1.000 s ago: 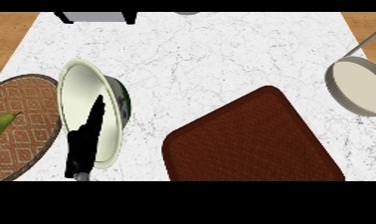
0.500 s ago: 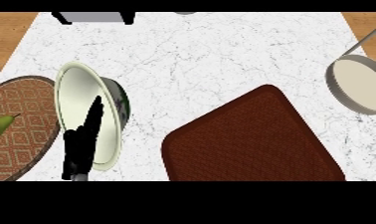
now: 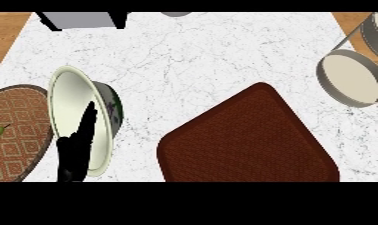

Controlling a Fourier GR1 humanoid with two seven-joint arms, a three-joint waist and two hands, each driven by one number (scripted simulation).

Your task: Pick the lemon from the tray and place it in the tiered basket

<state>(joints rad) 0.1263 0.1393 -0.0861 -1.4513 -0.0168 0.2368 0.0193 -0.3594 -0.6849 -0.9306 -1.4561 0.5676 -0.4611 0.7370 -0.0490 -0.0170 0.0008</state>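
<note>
The dark red-brown tray lies at the lower middle of the marble counter, and its visible surface is bare. No lemon shows anywhere. The tiered basket, a grey-rimmed round tier with a cream inside and a wire upright, stands at the right edge. My left hand comes in from the lower left with straight fingers pointing up, in front of a tilted white bowl with a green outside. It holds nothing. My right hand is out of view.
A brown patterned round mat lies at the left edge, with a bit of something green on it. A grey box-like object sits at the back left, with a small grey round thing at the top edge.
My left hand has sunk a little down and to the left in front of the bowl. The whole view has shifted, so everything else sits a little further left in the picture.
</note>
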